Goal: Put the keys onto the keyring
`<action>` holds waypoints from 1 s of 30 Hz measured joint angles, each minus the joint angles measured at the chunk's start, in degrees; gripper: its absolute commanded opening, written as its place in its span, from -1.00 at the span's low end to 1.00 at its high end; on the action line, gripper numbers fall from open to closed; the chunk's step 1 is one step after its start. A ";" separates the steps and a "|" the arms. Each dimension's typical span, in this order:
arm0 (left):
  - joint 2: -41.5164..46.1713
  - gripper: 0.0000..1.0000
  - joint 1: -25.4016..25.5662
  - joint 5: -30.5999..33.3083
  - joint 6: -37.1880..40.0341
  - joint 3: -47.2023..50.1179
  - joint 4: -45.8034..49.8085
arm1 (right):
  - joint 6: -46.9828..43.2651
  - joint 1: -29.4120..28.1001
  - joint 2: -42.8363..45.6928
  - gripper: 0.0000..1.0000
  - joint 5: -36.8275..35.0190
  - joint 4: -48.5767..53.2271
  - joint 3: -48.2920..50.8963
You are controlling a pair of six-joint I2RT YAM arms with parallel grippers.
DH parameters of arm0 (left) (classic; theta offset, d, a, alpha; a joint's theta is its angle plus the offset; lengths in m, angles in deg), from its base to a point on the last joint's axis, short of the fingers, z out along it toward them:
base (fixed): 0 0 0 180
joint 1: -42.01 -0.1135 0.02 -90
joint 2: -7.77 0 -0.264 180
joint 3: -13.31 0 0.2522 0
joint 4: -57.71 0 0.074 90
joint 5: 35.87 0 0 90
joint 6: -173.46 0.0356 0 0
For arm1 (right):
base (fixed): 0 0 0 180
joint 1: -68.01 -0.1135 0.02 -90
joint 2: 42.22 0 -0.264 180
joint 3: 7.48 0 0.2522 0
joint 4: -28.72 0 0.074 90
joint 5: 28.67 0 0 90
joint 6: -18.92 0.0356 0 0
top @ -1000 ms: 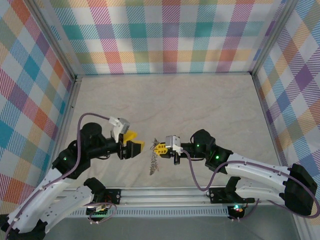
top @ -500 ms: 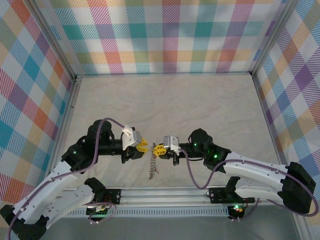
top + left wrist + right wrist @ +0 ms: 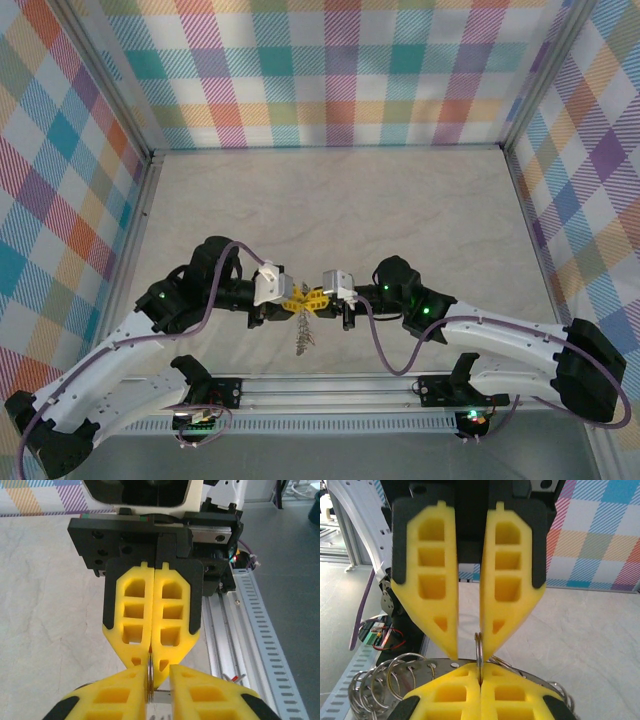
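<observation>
Top external: left gripper has swung in from 9 o'clock and now meets the right gripper tip to tip; the keyring dangles at 6 o'clock beneath them. Left wrist: right gripper pressed together on one loop of the keyring; left gripper narrowed to a slit around that loop, pinch not confirmable. Right wrist: the rest of the keyring bunches at 8 o'clock. Judgement: a two-handed hold is forming, a prerequisite for threading.
</observation>
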 measured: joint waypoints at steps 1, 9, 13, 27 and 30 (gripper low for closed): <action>-0.20 -0.68 0.00 0.09 0.15 0.00 -0.07 | 0.07 0.00 -0.07 -1.00 0.00 0.00 0.02; -0.35 -1.00 0.04 1.11 1.36 -0.15 -0.11 | 0.74 0.07 -0.22 -1.00 0.48 0.11 0.02; -0.35 -1.00 0.07 1.18 1.46 -0.22 -0.11 | 0.70 0.17 -0.20 -0.65 0.68 0.00 0.02; -0.37 -1.00 0.37 1.99 -2.43 -2.14 0.17 | -12.20 0.02 17.03 -0.36 -2.36 9.53 1.55; -1.16 -1.00 0.39 0.98 -3.34 -3.04 0.26 | -17.00 -1.49 17.16 -0.34 -4.52 12.44 1.57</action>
